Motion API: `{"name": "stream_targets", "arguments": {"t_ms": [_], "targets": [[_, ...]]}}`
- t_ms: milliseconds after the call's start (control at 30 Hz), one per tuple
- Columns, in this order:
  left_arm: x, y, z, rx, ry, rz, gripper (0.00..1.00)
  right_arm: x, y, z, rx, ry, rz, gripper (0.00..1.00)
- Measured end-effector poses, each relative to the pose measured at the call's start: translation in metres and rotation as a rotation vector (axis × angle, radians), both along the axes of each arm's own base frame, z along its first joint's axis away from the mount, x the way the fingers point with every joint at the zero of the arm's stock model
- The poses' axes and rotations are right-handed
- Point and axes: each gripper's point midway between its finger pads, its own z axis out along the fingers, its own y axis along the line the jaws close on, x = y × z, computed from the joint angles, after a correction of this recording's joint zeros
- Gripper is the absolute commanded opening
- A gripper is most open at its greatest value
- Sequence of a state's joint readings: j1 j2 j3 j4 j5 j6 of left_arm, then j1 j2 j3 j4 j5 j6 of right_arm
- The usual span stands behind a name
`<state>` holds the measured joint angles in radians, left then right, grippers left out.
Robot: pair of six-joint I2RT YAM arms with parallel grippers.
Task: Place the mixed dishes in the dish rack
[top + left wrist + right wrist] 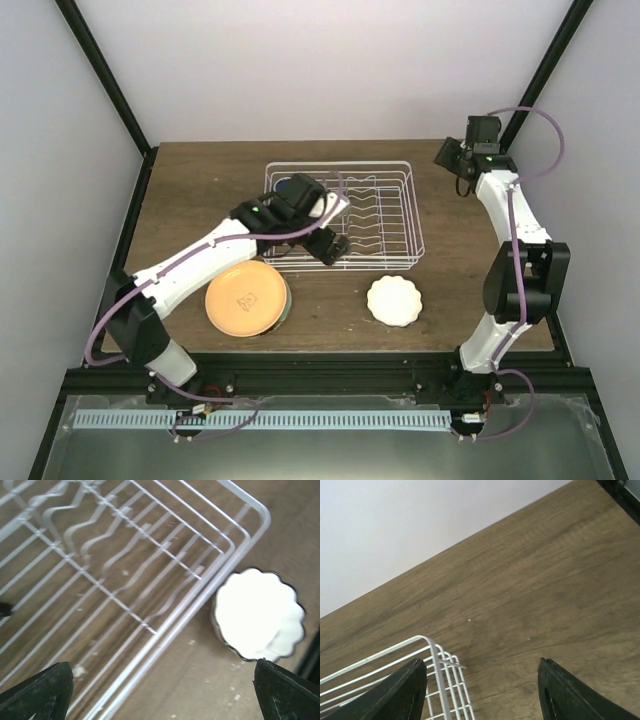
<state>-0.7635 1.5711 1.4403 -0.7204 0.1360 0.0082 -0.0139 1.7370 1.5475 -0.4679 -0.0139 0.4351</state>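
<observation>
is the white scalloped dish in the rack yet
No, the white dish sits on the table outside the rack, just in front of its near right corner.

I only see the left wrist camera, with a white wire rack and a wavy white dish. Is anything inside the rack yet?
Observer: Yes, a dark blue mug stands in the dish rack's far left corner.
Operator: Where are the big plates?
Observer: The orange-yellow plate lies in front of the rack, stacked on the mint-green plate.
Operator: And the other arm?
Observer: The right gripper is open and empty, up near the table's far right corner.
</observation>
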Motion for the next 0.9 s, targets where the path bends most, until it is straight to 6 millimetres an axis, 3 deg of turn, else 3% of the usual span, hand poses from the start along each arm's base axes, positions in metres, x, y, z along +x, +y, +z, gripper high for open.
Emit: {"name": "stream_targets", "arguments": {"t_ms": [167,333,467,667,900], "targets": [[-0.042,-0.04,-0.019,0.032,0.068,-0.152,0.99,-0.007,-0.023,-0.004,0.003,0.037,-0.039,0.63],[-0.064,-0.072,-0.042,0.078,0.11,-0.252,0.95,-0.01,-0.03,-0.007,-0.001,0.053,-0.043,0.64],[-0.073,-0.092,-0.066,0.123,0.143,-0.302,0.93,-0.011,-0.03,-0.007,-0.011,0.059,-0.031,0.64],[-0.079,-0.102,-0.092,0.154,0.185,-0.311,0.91,-0.013,-0.03,-0.005,-0.03,0.059,-0.018,0.64],[-0.081,-0.113,-0.126,0.195,0.225,-0.297,0.88,-0.022,-0.033,0.012,-0.058,0.028,-0.02,0.64]]}}
